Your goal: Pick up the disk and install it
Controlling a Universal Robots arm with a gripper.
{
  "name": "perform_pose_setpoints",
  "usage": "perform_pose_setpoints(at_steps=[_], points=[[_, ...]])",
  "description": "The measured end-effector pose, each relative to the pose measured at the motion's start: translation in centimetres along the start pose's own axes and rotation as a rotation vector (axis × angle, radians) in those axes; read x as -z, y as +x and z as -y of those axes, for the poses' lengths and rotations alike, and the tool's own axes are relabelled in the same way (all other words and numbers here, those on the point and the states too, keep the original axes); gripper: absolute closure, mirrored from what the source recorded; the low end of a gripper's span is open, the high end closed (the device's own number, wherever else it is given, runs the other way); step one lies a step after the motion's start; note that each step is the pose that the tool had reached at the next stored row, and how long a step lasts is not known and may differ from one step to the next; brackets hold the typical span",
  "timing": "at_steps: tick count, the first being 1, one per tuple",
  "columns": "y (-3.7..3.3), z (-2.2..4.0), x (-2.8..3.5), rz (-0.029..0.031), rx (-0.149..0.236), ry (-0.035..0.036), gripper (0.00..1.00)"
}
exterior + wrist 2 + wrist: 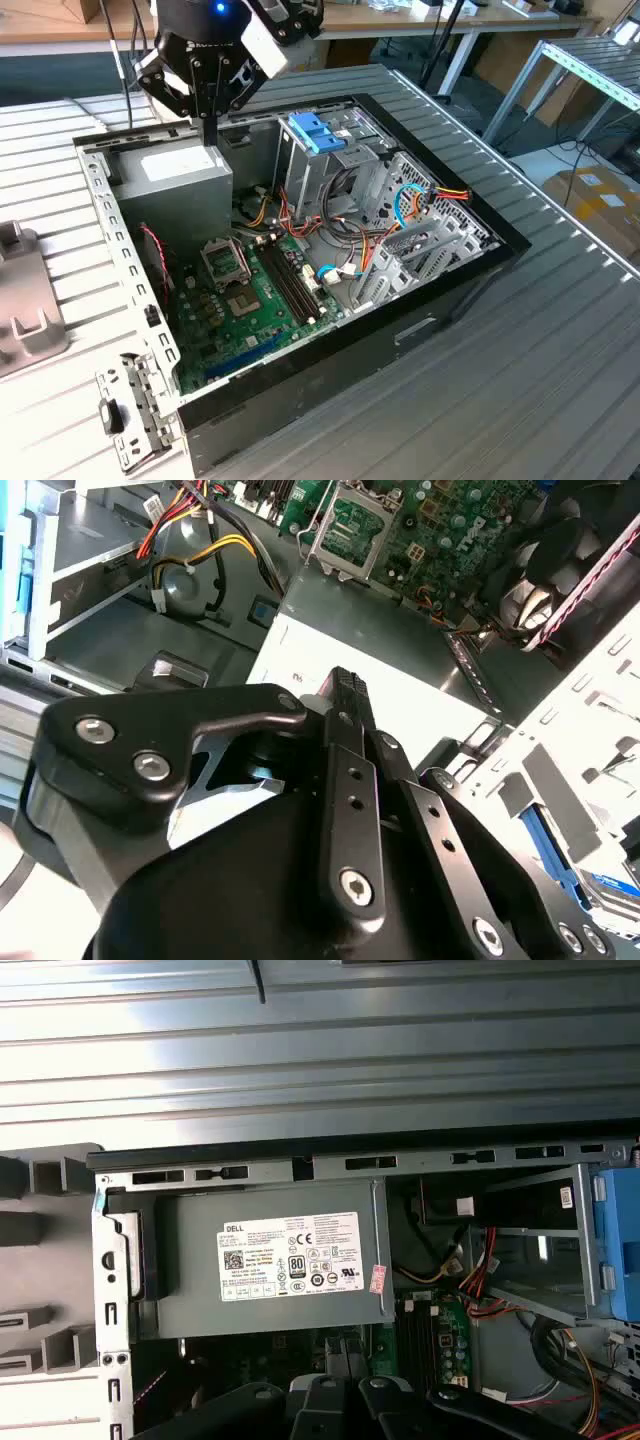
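Ribbed grey metal worktop [520, 350] carries one open black computer case [400, 330] lying on its side. Inside it are one green motherboard [250, 305], one big grey metal box with a white label [185, 175] in the far corner, and one grey metal drive cage [335, 175] beside that box. Two disks are in sight: one's bright blue plastic carrier, ridged and slightly tilted, shows at the top of the cage, while its silver-grey body is hidden, and the other is outside the case by the grey fixture. One black gripper [208, 138] hangs over the labelled box, well apart from both disks, its fingers pressed together with nothing between them. One grey moulded fixture [20, 300] and one loose perforated metal bracket [130, 410] lie outside the case on the exterior view's left.
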State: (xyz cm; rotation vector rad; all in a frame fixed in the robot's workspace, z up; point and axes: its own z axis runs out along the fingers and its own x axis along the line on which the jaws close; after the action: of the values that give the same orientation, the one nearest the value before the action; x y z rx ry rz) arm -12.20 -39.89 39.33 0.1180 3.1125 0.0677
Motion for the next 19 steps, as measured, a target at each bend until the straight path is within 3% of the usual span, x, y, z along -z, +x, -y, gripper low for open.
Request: perform_pose_setpoints(at_steps=[19], points=[[0.39,0.03,0.01,0.0,0.0,0.0001,0.89]])
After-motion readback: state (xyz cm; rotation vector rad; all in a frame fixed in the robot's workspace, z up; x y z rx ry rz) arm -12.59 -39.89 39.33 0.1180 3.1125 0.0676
